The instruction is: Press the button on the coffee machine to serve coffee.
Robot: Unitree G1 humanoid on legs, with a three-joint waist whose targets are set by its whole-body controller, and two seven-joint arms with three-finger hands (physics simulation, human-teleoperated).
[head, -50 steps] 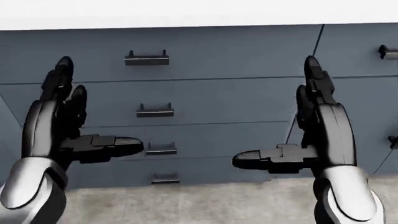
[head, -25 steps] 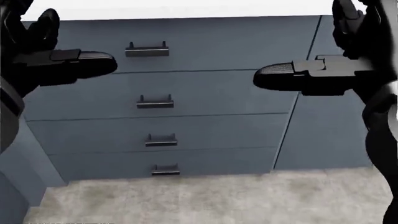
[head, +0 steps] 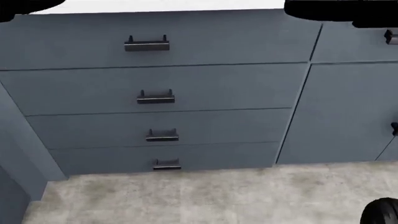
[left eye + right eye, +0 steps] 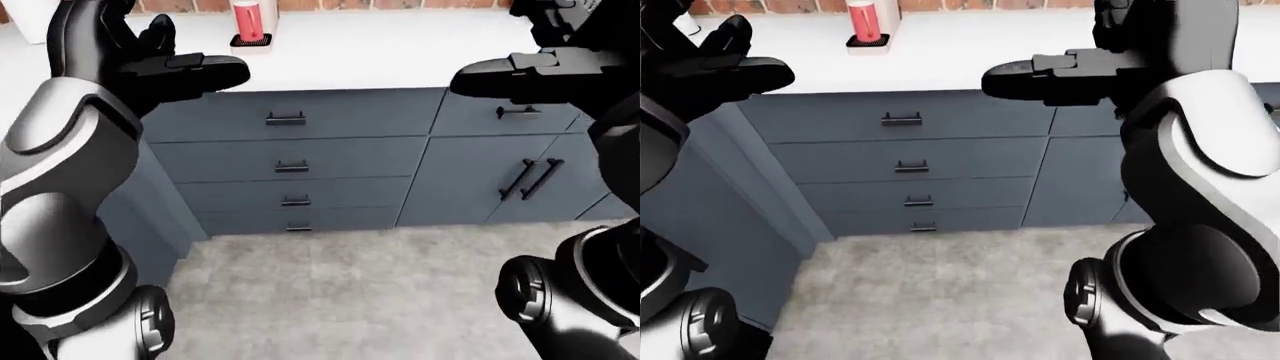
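Note:
The coffee machine stands on the white counter [image 4: 380, 52] at the top of the eye views; only its white lower body [image 4: 888, 15] and dark drip tray [image 4: 868, 42] show. A red cup [image 4: 862, 19] stands on the tray. The button is out of view. My left hand [image 4: 185, 56] is raised at the upper left, open and empty, left of and short of the machine. My right hand [image 4: 1060, 52] is raised at the upper right, open and empty, right of the machine. In the head view only their dark edges show along the top.
Below the counter is a blue-grey stack of drawers [image 4: 290, 161] with dark handles. Cabinet doors [image 4: 535, 176] are to the right. A cabinet side [image 4: 730, 187] juts out at the left. Speckled grey floor [image 4: 350, 285] lies below.
Both hands have risen from in front of the drawers to counter height, nearly leaving the head view at the top. The head view has shifted slightly.

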